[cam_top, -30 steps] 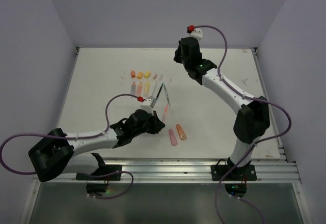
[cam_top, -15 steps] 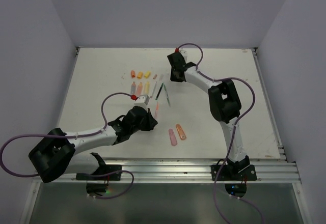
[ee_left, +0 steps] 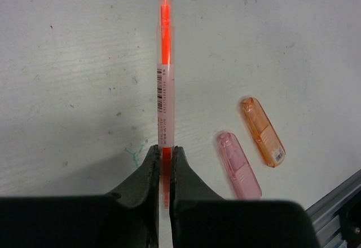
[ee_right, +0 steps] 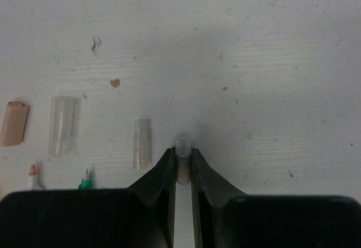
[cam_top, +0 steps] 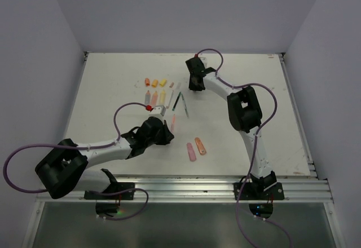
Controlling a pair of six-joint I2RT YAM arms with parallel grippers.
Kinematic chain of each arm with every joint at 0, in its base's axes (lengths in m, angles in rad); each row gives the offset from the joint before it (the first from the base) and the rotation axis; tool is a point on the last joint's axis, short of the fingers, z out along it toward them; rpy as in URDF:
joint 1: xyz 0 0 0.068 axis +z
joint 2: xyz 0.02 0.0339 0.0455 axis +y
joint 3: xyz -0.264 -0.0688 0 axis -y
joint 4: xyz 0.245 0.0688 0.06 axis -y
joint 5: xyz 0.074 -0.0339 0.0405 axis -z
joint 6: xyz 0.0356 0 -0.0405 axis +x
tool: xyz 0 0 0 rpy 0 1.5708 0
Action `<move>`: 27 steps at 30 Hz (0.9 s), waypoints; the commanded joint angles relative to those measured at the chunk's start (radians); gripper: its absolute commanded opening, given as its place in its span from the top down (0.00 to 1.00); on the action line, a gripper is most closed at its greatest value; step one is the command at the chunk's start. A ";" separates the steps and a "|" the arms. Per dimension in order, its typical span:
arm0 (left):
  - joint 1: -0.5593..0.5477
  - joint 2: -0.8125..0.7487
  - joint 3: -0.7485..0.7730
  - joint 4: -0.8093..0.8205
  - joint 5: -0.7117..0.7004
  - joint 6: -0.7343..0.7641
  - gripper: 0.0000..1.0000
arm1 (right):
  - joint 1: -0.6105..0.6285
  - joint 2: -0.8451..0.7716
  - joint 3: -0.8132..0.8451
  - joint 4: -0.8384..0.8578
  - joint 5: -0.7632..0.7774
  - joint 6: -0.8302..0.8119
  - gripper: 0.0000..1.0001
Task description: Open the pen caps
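At table centre, left gripper (ee_left: 165, 152), jaws pressed together on the rear end of a thin orange pen (ee_left: 164, 79). Barcode label along the barrel, tip pointing away from the wrist. Barrel on or just above the white table (ee_left: 67, 62): not distinguishable.

To the right of that pen and well apart from it, pink highlighter (ee_left: 240, 165) and orange highlighter (ee_left: 263, 131), side by side, not touching.

At the far side, right gripper (ee_right: 181, 155), jaws nearly together, pinching a small clear pen cap (ee_right: 183, 142), open end pointing away from the wrist.

Left of the held cap, loose on the table:
- slim clear cap (ee_right: 142, 144)
- wider clear cap (ee_right: 62, 125)
- peach cap (ee_right: 13, 123)

Nearer the wrist, orange pen tip (ee_right: 32, 172) and green pen tip (ee_right: 85, 178), both bare.

In the overhead view, row of coloured caps (cam_top: 155, 82) just beyond a row of uncapped highlighters (cam_top: 154, 97).
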 commanded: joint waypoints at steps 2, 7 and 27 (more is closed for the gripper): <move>0.008 0.012 0.036 0.046 0.011 0.003 1.00 | -0.004 0.004 0.028 -0.020 -0.036 0.016 0.85; 0.008 0.009 0.035 0.045 0.015 0.001 1.00 | -0.005 -0.001 0.009 -0.020 -0.034 0.026 0.76; 0.008 0.011 0.097 0.008 0.025 0.001 1.00 | -0.008 -0.281 -0.205 0.066 -0.053 0.039 0.69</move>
